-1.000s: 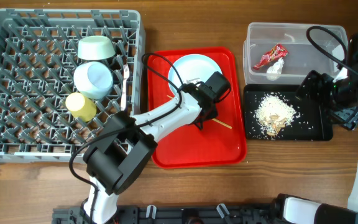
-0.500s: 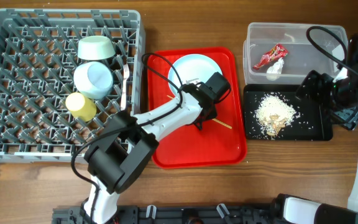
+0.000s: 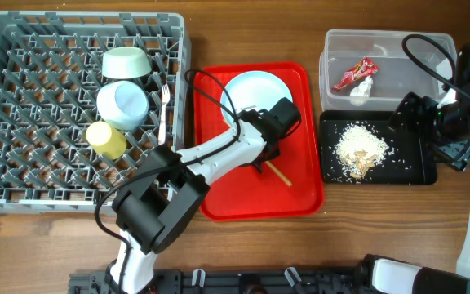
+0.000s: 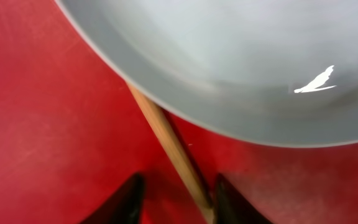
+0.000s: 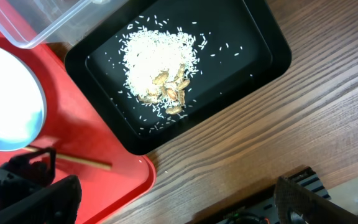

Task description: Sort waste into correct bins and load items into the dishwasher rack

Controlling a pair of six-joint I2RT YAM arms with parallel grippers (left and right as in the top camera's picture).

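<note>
Left hand [image 4: 179, 199] sits spread low on the red serving tray [image 3: 243, 196], its fingers straddling a wooden chopstick [image 4: 162, 134] that runs under the rim of the pale blue plate [image 4: 229, 56]. At frame right, the right hand [image 5: 178, 202] hangs wide open by the black tray [image 3: 410, 167] of rice scraps [image 3: 361, 147]. Beyond, the clear tub [image 3: 337, 49] holds the red wrapper [image 3: 354, 73].

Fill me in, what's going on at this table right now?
The left gripper is down on the red tray, open astride a wooden chopstick that runs under the rim of the pale blue plate. Two bowls, the yellow cup and the fork sit in the grey rack. The red wrapper lies in the clear tub, food scraps in the black tray. The right gripper hovers nearby, open and empty.
</note>
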